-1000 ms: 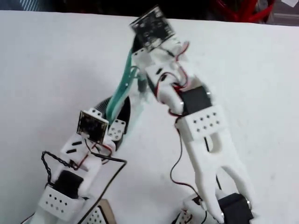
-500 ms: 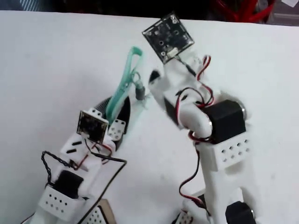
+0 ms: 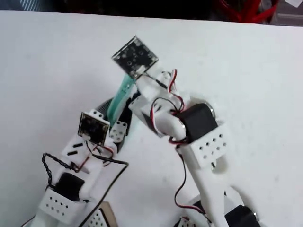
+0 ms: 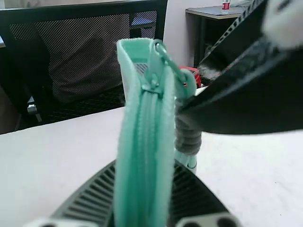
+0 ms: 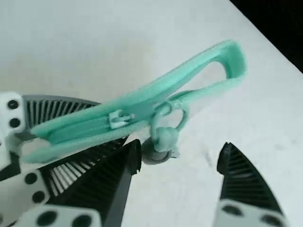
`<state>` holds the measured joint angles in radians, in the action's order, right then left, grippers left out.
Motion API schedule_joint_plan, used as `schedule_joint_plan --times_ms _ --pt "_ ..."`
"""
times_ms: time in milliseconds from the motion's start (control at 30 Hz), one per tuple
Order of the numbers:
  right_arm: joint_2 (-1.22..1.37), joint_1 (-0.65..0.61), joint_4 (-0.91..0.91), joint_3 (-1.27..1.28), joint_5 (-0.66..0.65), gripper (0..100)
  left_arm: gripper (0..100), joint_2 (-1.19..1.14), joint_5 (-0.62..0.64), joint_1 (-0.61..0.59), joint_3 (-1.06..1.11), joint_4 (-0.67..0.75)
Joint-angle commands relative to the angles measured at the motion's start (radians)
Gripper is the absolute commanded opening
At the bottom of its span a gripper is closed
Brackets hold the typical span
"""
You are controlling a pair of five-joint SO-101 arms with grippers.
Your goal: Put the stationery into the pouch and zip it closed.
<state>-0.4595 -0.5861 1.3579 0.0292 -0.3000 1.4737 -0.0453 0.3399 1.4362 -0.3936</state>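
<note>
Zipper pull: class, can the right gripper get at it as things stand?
Probably yes: the right gripper is open, the zipper pull hangs free just ahead of its fingertips, and the left gripper holds the pouch on edge.

White table (image 3: 57,56), black mesh chair (image 4: 71,52) (just behind)

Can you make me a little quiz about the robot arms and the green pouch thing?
1. True or false: the right claw is open.
2. What colour is the pouch? A red, B mint green, C black.
3. Which claw is gripping the pouch?

Key: 1 true. 2 B. 3 the left claw.
</note>
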Motion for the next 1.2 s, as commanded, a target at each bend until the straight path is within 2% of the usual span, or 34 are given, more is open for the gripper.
schedule_joint_plan --times_ms 0,133,267,333,433,600,700,800,900,1000,1167 --pt "-0.019 0.033 -0.081 0.012 -0.009 25.9 2 -0.002 -0.014 0.002 -0.008 0.005" --pt "-0.019 -0.010 -0.119 0.046 -0.109 22.5 2 -0.002 -0.014 0.004 -0.008 0.005" --pt "-0.030 -0.054 -0.168 0.071 -0.199 0.4 2 -0.002 -0.014 0.002 -0.008 0.005" --pt "-0.030 -0.058 -0.173 0.071 -0.199 4.2 3 -0.002 -0.014 0.002 -0.011 0.006" --pt "-0.030 -0.053 -0.174 0.071 -0.201 1.8 8 0.012 -0.003 0.002 -0.046 0.000" --pt "-0.030 -0.050 -0.168 0.075 -0.201 1.8 21 0.185 0.209 -0.051 -0.117 -0.224" --pt "-0.030 -0.050 -0.168 0.075 -0.201 1.8 24 0.354 0.218 -0.070 -0.123 -0.328" --pt "-0.030 -0.050 -0.168 0.077 -0.201 1.8 20 0.358 0.141 -0.061 -0.118 -0.310" --pt "-0.030 -0.050 -0.166 0.077 -0.201 1.8 11 0.334 0.132 -0.068 -0.092 -0.235" --pt "-0.030 -0.035 -0.165 0.077 -0.201 1.8 2 0.355 0.130 -0.068 -0.100 -0.230" --pt "-0.030 0.013 -0.163 0.077 -0.201 1.8 2 0.355 0.130 -0.061 -0.095 -0.249"
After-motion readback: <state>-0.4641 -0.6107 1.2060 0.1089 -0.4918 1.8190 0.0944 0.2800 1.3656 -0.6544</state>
